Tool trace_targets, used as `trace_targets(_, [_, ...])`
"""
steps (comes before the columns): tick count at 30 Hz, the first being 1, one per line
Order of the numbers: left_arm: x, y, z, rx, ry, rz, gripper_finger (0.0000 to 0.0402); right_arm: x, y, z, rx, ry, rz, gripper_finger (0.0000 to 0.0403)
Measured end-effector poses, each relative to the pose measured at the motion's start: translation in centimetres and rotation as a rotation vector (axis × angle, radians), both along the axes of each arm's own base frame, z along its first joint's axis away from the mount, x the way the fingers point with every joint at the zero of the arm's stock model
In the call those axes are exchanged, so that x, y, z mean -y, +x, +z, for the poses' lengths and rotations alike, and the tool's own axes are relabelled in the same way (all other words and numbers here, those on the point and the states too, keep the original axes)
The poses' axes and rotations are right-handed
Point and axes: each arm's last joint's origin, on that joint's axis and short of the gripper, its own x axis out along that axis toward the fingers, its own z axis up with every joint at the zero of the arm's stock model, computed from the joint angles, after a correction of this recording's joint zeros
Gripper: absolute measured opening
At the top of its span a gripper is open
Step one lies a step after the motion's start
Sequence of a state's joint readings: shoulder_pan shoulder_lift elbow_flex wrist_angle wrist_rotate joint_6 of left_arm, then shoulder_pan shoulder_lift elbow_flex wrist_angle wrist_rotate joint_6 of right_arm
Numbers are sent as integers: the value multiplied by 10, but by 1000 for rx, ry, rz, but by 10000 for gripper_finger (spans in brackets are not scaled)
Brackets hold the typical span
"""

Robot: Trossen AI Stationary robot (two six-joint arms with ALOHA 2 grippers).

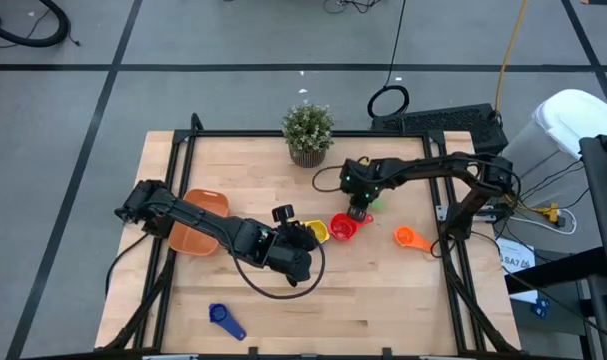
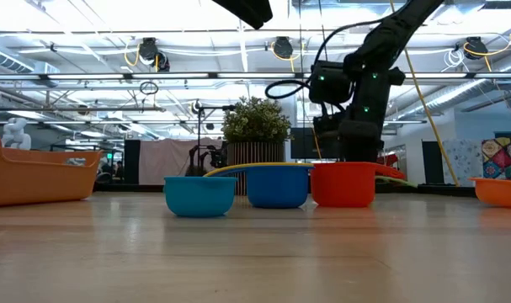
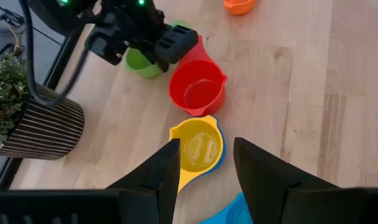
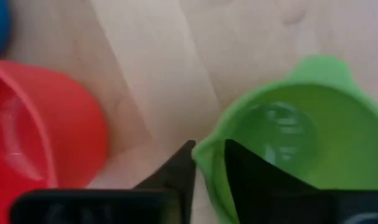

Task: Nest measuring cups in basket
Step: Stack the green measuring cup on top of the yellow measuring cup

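Observation:
A green measuring cup (image 4: 294,137) stands on the table with my right gripper (image 4: 207,146) shut on its rim, beside a red cup (image 1: 343,227). A yellow cup (image 3: 198,148) sits nested in a dark blue cup (image 2: 278,187). A light blue cup (image 2: 200,196) stands next to them. My left gripper (image 3: 206,144) hangs open high above the yellow cup and holds nothing. An orange cup (image 1: 408,237) lies at the right and a blue cup (image 1: 226,320) near the front edge. The orange basket (image 1: 198,222) rests on the table's left, partly under my left arm. My right gripper pinches the green cup's rim (image 4: 206,158), one finger inside the bowl (image 4: 251,177) and one outside (image 4: 176,171). The fingers come from above, pointing steeply down. The cup stands upright on the table next to the red cup.
A potted plant (image 1: 308,133) stands at the table's far edge, behind the cups. Black frame rails (image 1: 173,180) run along the table's sides. Bare wood lies between the blue cup and the table's front right corner.

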State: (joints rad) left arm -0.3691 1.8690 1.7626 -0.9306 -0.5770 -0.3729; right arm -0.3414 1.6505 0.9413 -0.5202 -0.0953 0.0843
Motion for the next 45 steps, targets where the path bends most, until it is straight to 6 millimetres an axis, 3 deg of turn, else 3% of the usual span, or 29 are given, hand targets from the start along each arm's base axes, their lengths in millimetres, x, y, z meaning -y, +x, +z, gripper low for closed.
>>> trace_targets(4, [0, 0, 0, 1, 0, 0, 152, -6, 1, 0, -40, -87, 47, 10])
trace_targets(9, [0, 0, 0, 0, 0, -1, 152, -10, -3, 1, -131, -233, 109, 3])
trace_targets(13, [0, 0, 0, -4, 6, -5, 152, -22, -2, 15, -97, -302, 203, 2])
trace_targets(22, [-9, -2, -3, -47, 136, 25, 152, -87, -19, 87, 216, -452, 518, 1])
trace_targets(29, [-22, 3, -2, -64, 189, 9, 152, -141, -45, 149, 737, -260, 716, 1])
trace_targets(34, [-32, 16, 3, -13, 215, -59, 152, -167, -57, 154, 798, -127, 859, 0])
trace_targets(38, [-37, 29, 10, 61, 169, -194, 152, -184, -62, 157, 854, -114, 932, 0])
trace_targets(45, [-48, 46, 23, 229, 12, -418, 152, -205, -65, 177, 1106, -170, 1052, 0])
